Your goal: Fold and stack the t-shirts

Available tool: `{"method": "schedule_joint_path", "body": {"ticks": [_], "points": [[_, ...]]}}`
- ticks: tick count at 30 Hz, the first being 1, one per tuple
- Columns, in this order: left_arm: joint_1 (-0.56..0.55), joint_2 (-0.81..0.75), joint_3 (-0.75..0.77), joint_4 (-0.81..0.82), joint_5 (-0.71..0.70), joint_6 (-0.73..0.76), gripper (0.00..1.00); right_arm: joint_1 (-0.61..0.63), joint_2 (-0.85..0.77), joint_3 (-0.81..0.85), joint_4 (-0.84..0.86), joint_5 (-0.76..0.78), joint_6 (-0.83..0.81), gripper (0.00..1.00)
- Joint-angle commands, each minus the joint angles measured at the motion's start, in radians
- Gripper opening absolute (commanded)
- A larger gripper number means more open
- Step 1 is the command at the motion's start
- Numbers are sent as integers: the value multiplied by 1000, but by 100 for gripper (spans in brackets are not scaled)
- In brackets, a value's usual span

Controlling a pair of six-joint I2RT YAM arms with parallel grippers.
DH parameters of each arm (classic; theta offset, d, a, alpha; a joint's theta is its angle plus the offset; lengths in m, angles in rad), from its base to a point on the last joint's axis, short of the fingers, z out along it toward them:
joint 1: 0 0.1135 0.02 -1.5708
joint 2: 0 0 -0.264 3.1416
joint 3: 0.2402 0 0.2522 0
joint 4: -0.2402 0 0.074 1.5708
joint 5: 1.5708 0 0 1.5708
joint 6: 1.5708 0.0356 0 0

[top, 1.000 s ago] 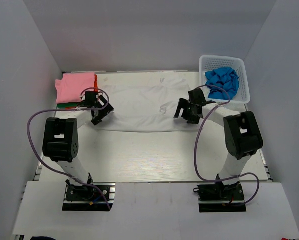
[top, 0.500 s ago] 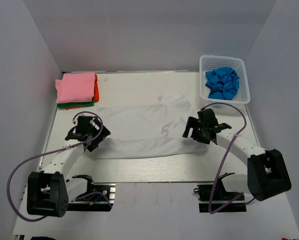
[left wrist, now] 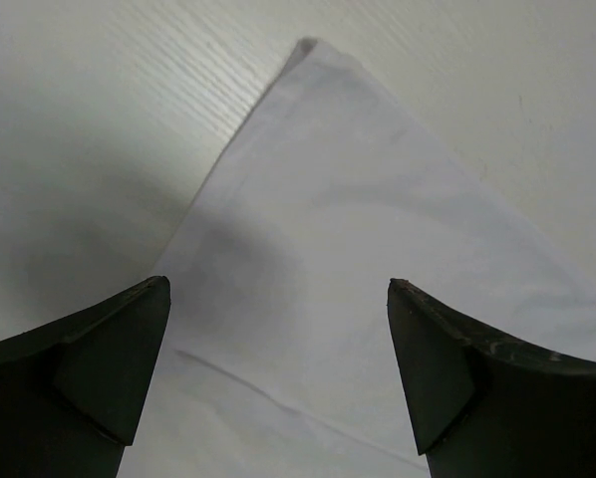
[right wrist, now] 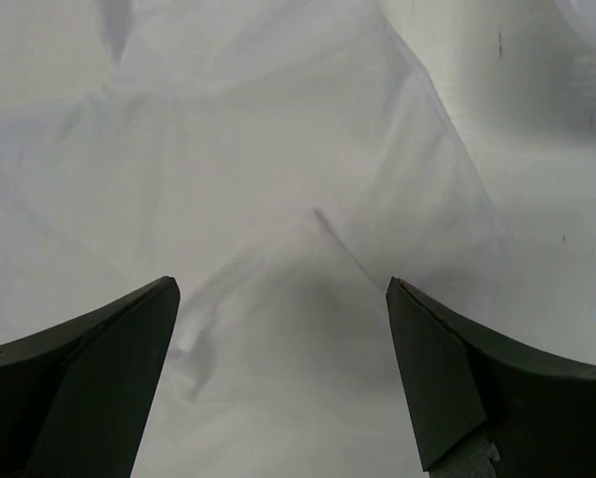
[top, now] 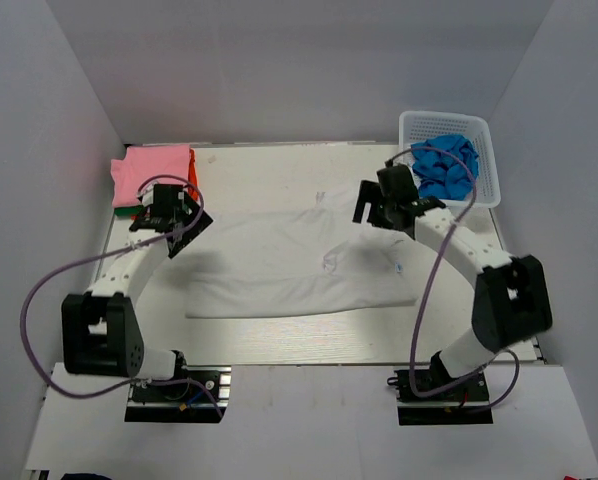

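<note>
Fingers point(left wrist: 99, 368) apart on left gripper point(top: 184, 232) and right gripper point(top: 377, 214), both empty | white t-shirt point(top: 299, 268) rumpled mid-table beneath them | pink t-shirt point(top: 151, 172) at far-left corner

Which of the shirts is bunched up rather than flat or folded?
The bright blue cloth t-shirt, crumpled in the white plastic mesh basket. The large white t-shirt lies laid out flat; the pink t-shirt is folded.
</note>
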Motion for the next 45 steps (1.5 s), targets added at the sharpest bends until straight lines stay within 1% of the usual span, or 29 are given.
{"method": "schedule_joint_path", "body": {"ticks": [1,2,4,5,7,8,10,12,14,18,19,21,22,25,26,28,29,31,32,33,36,37,38,40,41,42,43,44,45], "points": [[17,102,99,9,-80,32,100,0,143,147,11,85,-65,90],[17,167,147,9,-80,32,100,-3,200,238,14,98,-86,90],[17,229,206,23,-89,42,100,-8,281,304,-3,112,-108,90],[26,258,228,35,-89,53,100,-8,342,417,-13,125,-126,90],[26,340,266,48,-89,53,100,-8,404,492,-33,121,-151,90],[26,364,302,48,-89,53,100,-6,491,569,-37,118,-162,90],[35,445,361,48,-98,73,100,-5,571,694,-49,124,-188,90],[35,499,403,26,-120,73,100,-12,634,780,-58,162,-205,90],[35,565,444,5,-129,82,99,-17,705,811,-3,199,-267,90],[35,645,487,5,-120,82,96,-26,804,886,-1,210,-297,90],[35,657,501,5,-109,82,92,-29,817,894,8,207,-301,90],[35,686,518,-13,-109,82,90,-35,851,903,8,188,-306,90],[35,709,527,-14,-109,82,85,-41,858,903,22,156,-324,90],[35,735,538,-14,-97,82,79,-47,894,908,29,142,-323,90],[35,746,538,-14,-88,82,72,-49,898,908,28,142,-324,90],[35,746,538,-14,-74,82,65,-52,914,906,34,127,-324,90],[35,746,538,-4,-58,82,58,-54,917,903,49,121,-324,90],[35,746,514,5,-49,82,50,-57,932,903,54,90,-324,89],[35,746,514,5,-49,82,44,-57,932,906,62,87,-324,89],[35,746,503,5,-40,82,43,-57,935,906,63,75,-321,87],[35,746,494,17,-19,82,39,-54,934,886,91,37,-361,70],[35,746,494,17,-18,82,38,-57,934,879,118,30,-376,59],[35,746,494,17,-18,82,38,-51,925,869,129,8,-401,55],[35,746,494,26,-9,82,29,-49,926,848,154,-3,-435,44],[35,746,503,26,-9,82,22,-49,927,848,155,-17,-432,33],[35,746,503,17,-9,82,13,-51,926,846,161,-17,-432,28],[35,746,503,17,-9,82,0,-54,926,843,158,-29,-433,25],[35,746,503,17,0,82,0,-52,923,842,161,-34,-432,12],[35,734,503,26,12,93,0,-54,917,840,166,-39,-432,8]]}}
